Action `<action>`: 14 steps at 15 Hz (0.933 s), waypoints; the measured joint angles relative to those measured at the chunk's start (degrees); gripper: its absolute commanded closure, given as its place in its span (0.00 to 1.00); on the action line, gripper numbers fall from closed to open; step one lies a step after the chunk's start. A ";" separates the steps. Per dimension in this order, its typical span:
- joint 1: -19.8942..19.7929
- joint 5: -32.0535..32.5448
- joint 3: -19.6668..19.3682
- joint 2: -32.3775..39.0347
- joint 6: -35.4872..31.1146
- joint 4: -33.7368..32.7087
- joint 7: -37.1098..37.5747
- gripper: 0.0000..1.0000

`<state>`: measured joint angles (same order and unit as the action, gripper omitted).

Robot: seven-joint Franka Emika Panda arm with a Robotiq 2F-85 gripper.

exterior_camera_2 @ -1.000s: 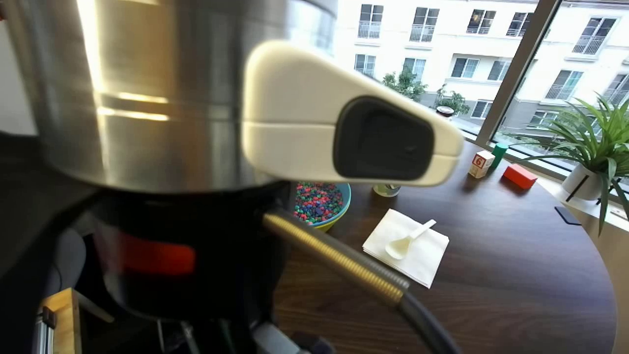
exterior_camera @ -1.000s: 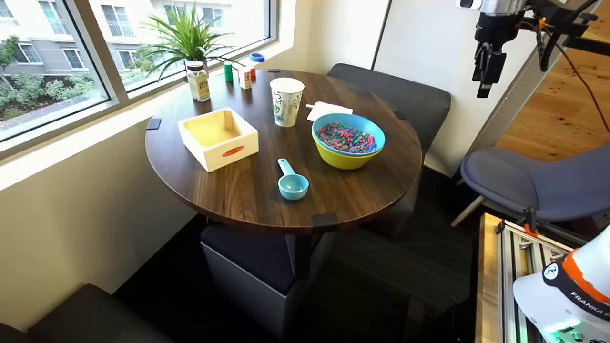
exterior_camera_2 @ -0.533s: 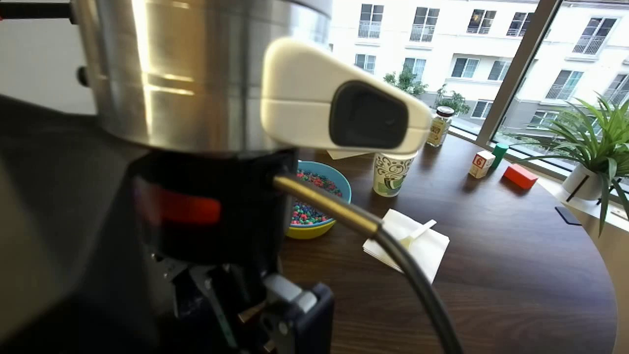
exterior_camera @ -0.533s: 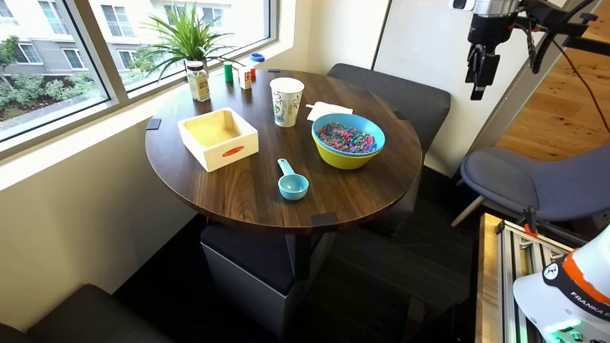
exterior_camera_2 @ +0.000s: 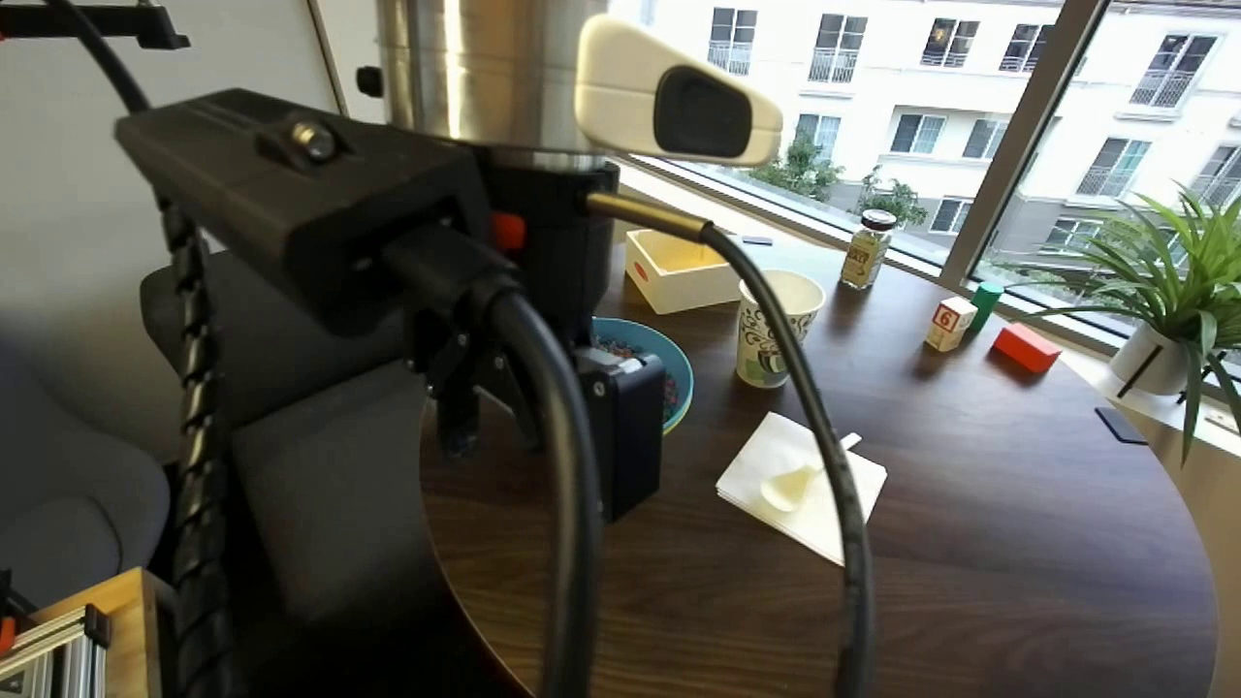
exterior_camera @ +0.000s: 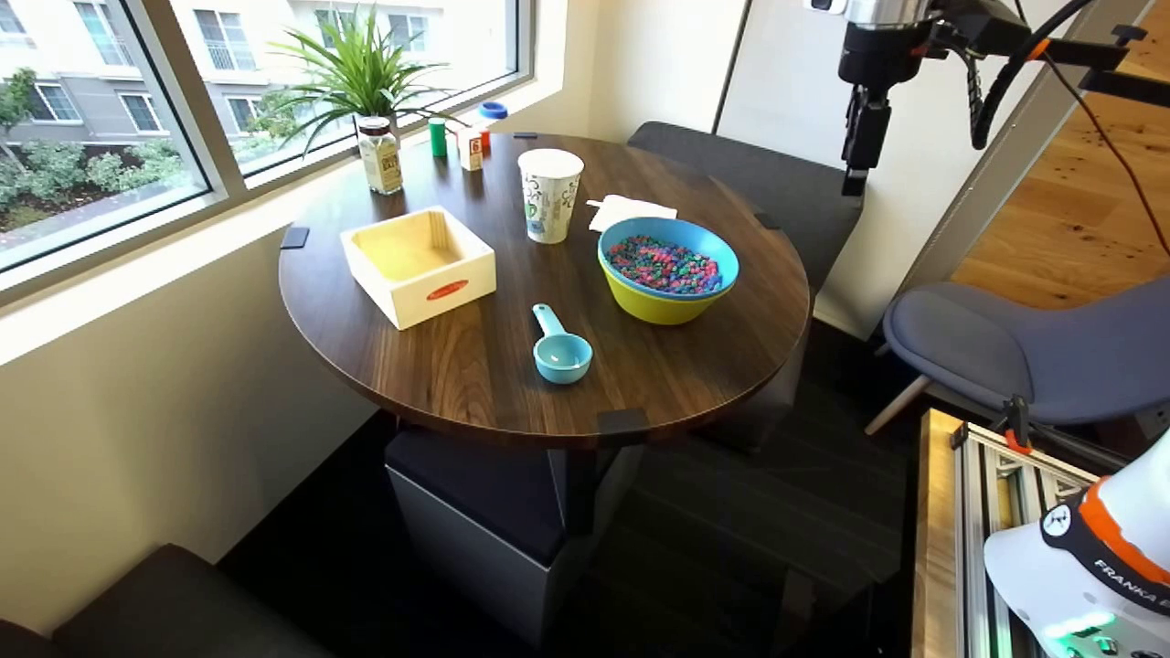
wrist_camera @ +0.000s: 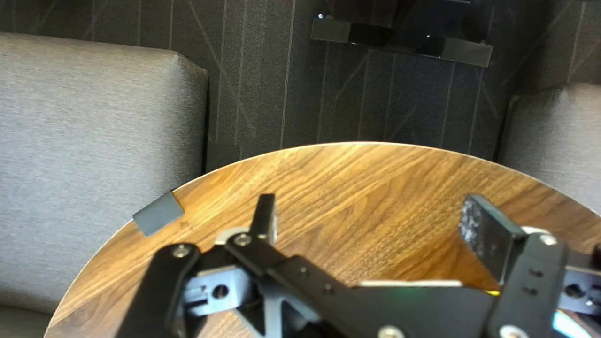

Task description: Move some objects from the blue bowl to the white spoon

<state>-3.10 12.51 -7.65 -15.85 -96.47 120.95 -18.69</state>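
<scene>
High up, over or just past the edge of the round brown wooden surface (exterior_camera: 475, 361), I could not tell which, hung the black two-fingered end effector (wrist_camera: 369, 213). Its fingers (wrist_camera: 490, 237) stood wide apart, with only wood grain showing between the tips, so it gripped nothing.

The coming move turned, as I judged it, on the wide round bowl (exterior_camera: 699, 238), plastic by its look, bright blue inside and yellow-green outside. In an exterior view it lay left of the fingertips and well below them; in an exterior view the same bowl (exterior_camera_2: 667, 357) stood beyond the end effector, mostly hidden behind it. Getting there would likely call for a sideways swing before any descent. On a folded white paper napkin (exterior_camera_2: 814, 523) near the bowl lay the white long-handled spoon (exterior_camera_2: 787, 489); its long axis ran aslant, hollow end toward the end effector, handle pointing away.

Many tiny pieces (exterior_camera: 665, 265), pinkish red, purple, blue and some green, lay loosely heaped in the bowl, below its rim. None showed on the spoon, so the transfer seemed not yet begun. Pieces that small would probably slip from bare fingers; the small light-teal scoop (exterior_camera: 563, 356), lying on the surface apart from the bowl, might serve better.
</scene>
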 measured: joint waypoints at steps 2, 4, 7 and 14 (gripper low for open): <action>0.25 -0.74 1.07 2.00 -0.25 -1.34 3.10 0.00; 0.56 -1.20 2.04 3.91 -0.28 -2.66 5.24 0.00; 0.67 -1.29 2.35 5.19 -0.28 -3.62 6.06 0.00; 0.66 -1.29 2.42 5.22 -0.29 -3.87 6.08 0.00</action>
<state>-2.45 11.22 -5.23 -10.63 -96.76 117.07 -12.61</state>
